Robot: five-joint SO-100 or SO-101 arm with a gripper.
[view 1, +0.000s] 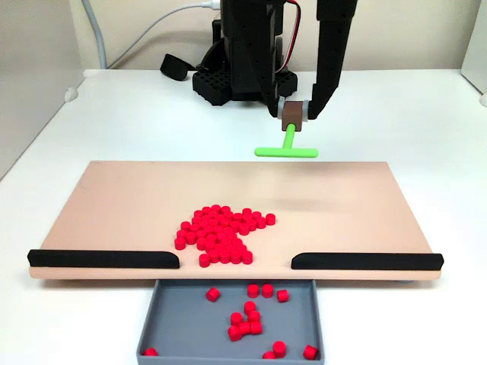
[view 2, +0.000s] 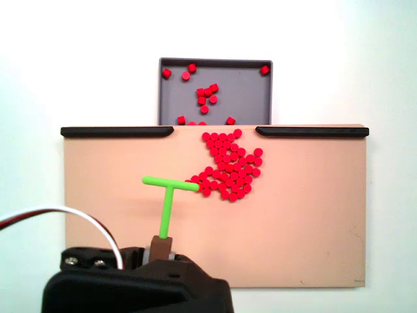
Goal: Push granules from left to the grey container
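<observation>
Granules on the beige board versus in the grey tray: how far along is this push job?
Partly done. About a dozen granules already lie in the grey container. In hand: the gripper holds the green T-shaped pusher, its crossbar lifted behind the pile. Left: the main heap of granules, clearly the larger share, sits on the beige board near the gap between the black strips.

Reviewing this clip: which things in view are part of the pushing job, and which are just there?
Part of the job:
- granules
- grey container
- green T-shaped pusher, held in the gripper
- beige board with black strips

Just there:
- white cable
- black object beside the arm base
</observation>
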